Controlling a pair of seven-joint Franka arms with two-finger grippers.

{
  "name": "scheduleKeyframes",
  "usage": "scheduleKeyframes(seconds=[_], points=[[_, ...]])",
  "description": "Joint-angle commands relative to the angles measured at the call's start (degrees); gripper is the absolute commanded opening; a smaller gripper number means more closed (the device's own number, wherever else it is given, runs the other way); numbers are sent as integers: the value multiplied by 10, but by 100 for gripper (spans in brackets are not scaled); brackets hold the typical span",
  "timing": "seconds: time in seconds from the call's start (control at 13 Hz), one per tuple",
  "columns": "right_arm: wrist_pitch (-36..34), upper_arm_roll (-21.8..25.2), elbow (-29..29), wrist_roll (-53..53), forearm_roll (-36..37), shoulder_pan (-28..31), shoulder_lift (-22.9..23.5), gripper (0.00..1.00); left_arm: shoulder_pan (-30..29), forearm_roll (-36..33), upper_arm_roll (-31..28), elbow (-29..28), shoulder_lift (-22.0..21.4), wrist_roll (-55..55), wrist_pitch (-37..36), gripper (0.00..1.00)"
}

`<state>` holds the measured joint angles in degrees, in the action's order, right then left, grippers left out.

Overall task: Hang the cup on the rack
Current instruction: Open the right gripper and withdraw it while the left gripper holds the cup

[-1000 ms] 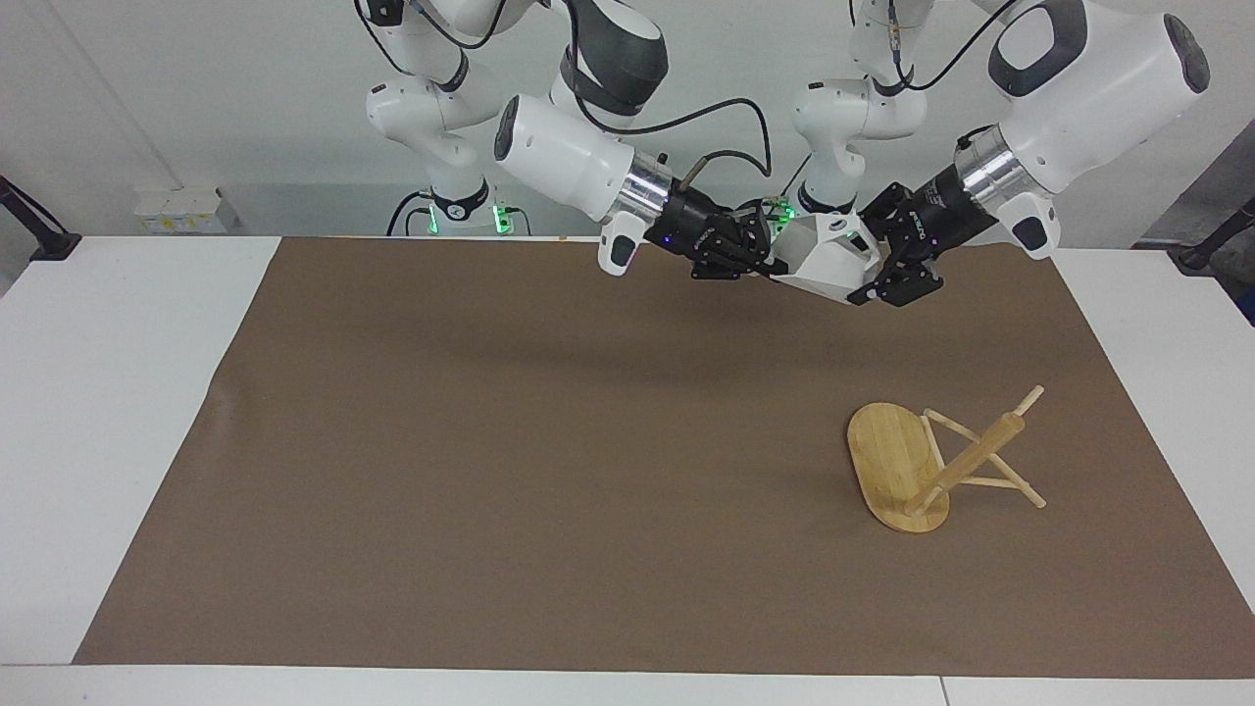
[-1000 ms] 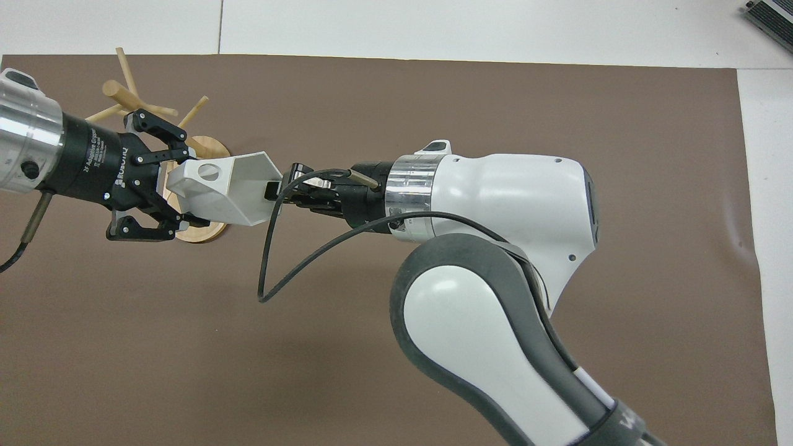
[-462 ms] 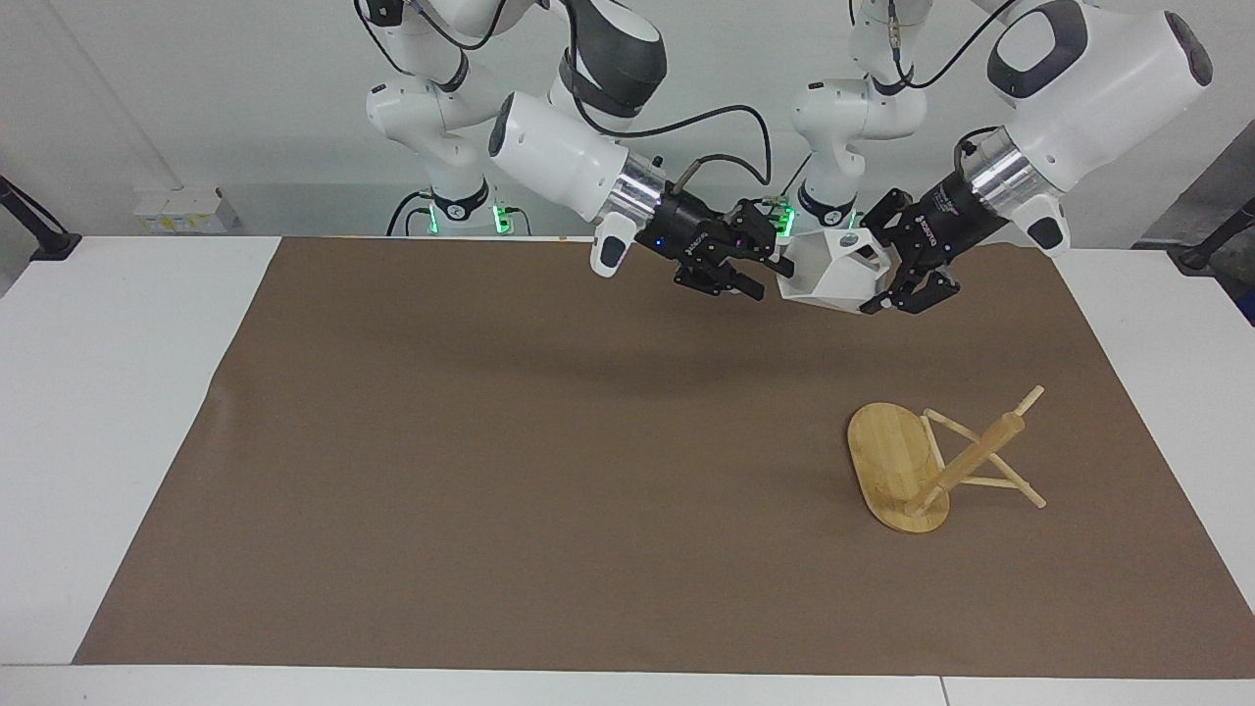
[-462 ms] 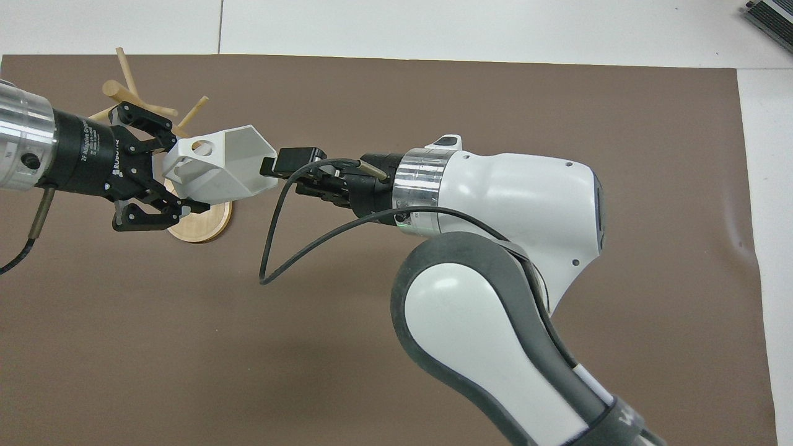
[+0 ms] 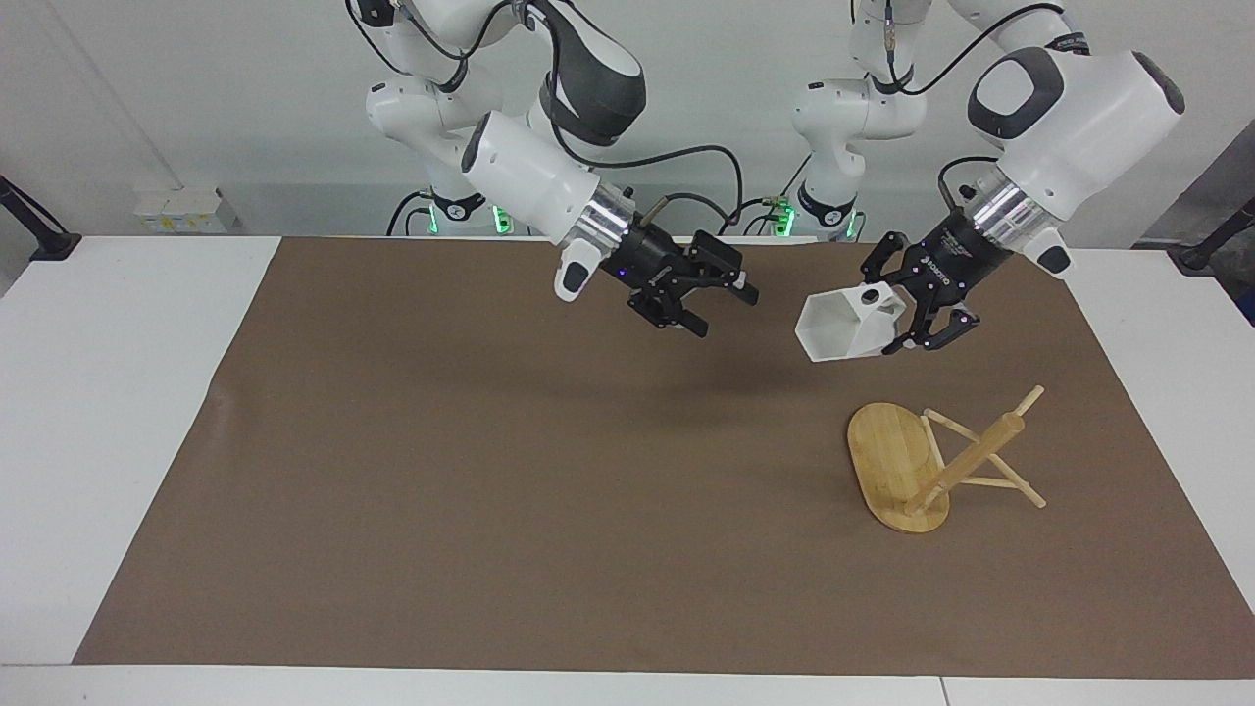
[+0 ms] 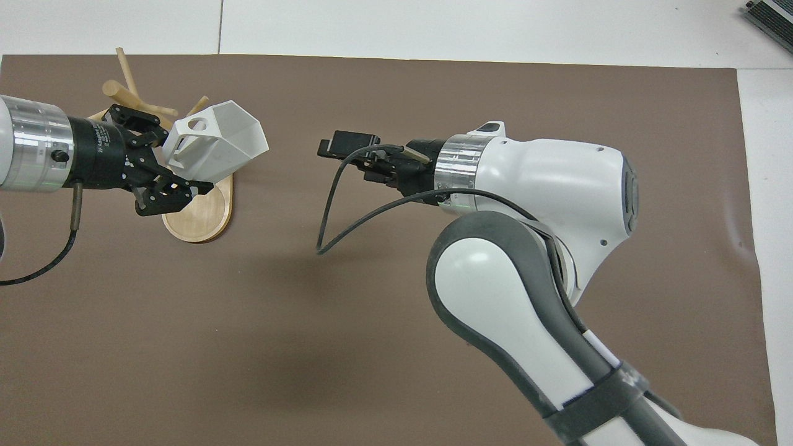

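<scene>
Facing camera high across table; overhead steep from robots' end.

— Where is the rack?
— On the brown mat, toward the left arm's end of the table.
— And the cup?
— Up in the air in the left gripper, over the mat, just beside the rack.
— The right gripper?
— Over the mat's middle, apart from the cup, holding nothing.
</scene>
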<state>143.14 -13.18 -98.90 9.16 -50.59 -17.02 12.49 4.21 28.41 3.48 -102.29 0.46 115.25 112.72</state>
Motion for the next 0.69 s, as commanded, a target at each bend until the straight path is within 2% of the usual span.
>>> scheduleKeyframes(seconds=[0.0,0.15,0.38,0.46,0.62], points=[[-2,-6,-46,2,162,53,-19,100,8,-41,-1,-18,13,79,44,0],[-29,-6,-76,1,283,101,-29,100,6,-47,-1,-20,24,137,64,0],[-125,-8,-76,-10,499,177,-34,100,4,-49,-1,-51,27,202,125,0],[-153,-9,-74,-33,542,202,-37,100,4,-49,-1,-65,27,227,148,0],[-207,-7,-54,-122,566,254,-34,100,6,-49,-1,-73,31,255,169,0]])
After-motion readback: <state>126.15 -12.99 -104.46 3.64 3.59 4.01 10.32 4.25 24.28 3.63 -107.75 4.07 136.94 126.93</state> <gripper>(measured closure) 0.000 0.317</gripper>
